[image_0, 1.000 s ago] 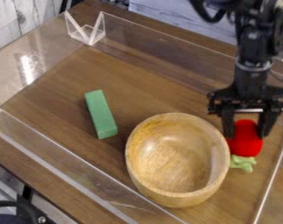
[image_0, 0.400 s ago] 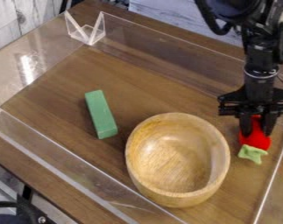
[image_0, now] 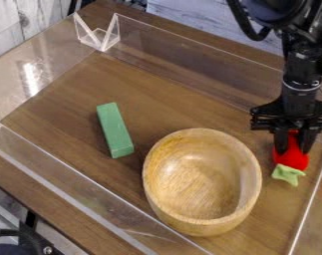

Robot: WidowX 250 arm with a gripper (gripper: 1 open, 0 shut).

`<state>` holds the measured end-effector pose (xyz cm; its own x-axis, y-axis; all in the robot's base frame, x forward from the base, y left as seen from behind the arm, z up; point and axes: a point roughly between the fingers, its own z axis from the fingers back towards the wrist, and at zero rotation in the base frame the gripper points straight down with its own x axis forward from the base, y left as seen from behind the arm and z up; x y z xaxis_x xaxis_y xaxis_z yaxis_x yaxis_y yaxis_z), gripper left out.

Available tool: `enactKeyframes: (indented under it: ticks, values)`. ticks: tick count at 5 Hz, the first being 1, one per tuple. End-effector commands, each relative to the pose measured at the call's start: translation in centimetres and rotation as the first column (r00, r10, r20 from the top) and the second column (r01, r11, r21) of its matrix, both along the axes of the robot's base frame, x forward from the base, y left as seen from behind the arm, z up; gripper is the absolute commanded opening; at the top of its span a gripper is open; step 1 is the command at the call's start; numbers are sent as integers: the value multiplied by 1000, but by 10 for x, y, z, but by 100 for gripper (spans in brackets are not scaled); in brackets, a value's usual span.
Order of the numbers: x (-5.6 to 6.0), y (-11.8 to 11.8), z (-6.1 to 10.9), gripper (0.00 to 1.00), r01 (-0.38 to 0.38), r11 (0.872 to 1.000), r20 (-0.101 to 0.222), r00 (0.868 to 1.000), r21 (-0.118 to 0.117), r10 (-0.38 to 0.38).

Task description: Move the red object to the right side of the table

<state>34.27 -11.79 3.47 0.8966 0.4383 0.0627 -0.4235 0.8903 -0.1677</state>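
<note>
The red object (image_0: 295, 157) is a small red toy fruit with a light-green stem end (image_0: 286, 174). It lies on the dark wood table (image_0: 176, 90) near the right acrylic wall, just right of the wooden bowl (image_0: 200, 179). My black gripper (image_0: 296, 144) comes straight down onto it, and its fingers are shut on the red object's upper part. The fruit's top is hidden between the fingers.
A green rectangular block (image_0: 117, 129) lies left of the bowl. A clear acrylic stand (image_0: 97, 32) sits at the back left corner. Clear walls edge the table on all sides, and the right wall is close beside the gripper.
The gripper's fingers stood wide around the red object a second ago; they have closed on it. The fruit now looks narrower between them. Little has changed in the last half second.
</note>
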Motion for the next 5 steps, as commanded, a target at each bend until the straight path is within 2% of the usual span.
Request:
enactKeyframes:
  ticks: [1, 2, 3, 4, 5]
  values:
    - [13, 12, 38, 0, -17, 1000, 85, 996, 0, 16]
    - [9, 13, 40, 100, -55, 998, 85, 995, 11, 54]
    - [5, 13, 43, 100, -95, 995, 88, 992, 22, 93]
    - [4, 17, 68, 100, -75, 997, 96, 993, 32, 72]
    - [5, 23, 103, 100, -78, 997, 100, 992, -12, 79]
